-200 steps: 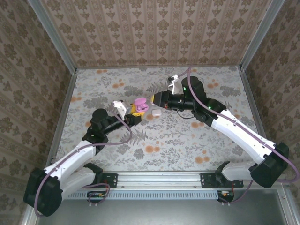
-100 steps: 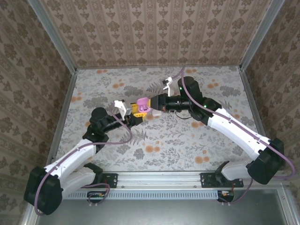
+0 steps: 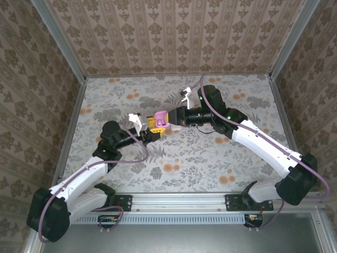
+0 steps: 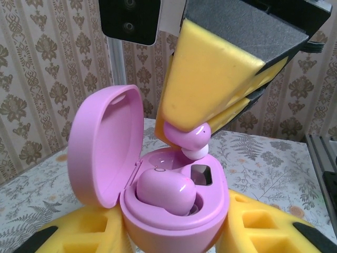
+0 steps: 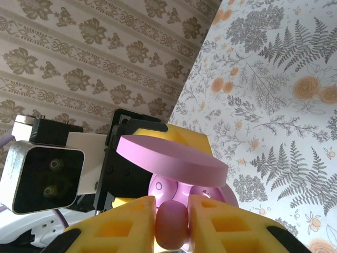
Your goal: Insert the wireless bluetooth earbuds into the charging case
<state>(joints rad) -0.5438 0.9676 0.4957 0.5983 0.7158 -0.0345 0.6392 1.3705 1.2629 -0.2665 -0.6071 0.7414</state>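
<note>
The pink charging case (image 4: pixel 176 221) stands with its lid (image 4: pixel 104 153) up, and my left gripper (image 4: pixel 174 234) is shut on its base between yellow pads. One pink earbud (image 4: pixel 164 190) sits in the case's near socket. My right gripper (image 5: pixel 172 224) is shut on a second pink earbud (image 5: pixel 171 227), whose white tip (image 4: pixel 197 152) hangs just above the far socket. Seen from above, the case (image 3: pixel 160 116) lies between the left gripper (image 3: pixel 151 126) and the right gripper (image 3: pixel 175 118) at mid-table.
A small white box (image 3: pixel 176 127) lies on the floral table just under the right gripper. The left arm's wrist camera (image 5: pixel 45 176) sits close behind the case. Patterned walls (image 3: pixel 174 37) enclose the table on three sides.
The right gripper has shifted slightly with its earbud, from next to the case to just over the open case. The left gripper and case have shifted and tilted slightly.
</note>
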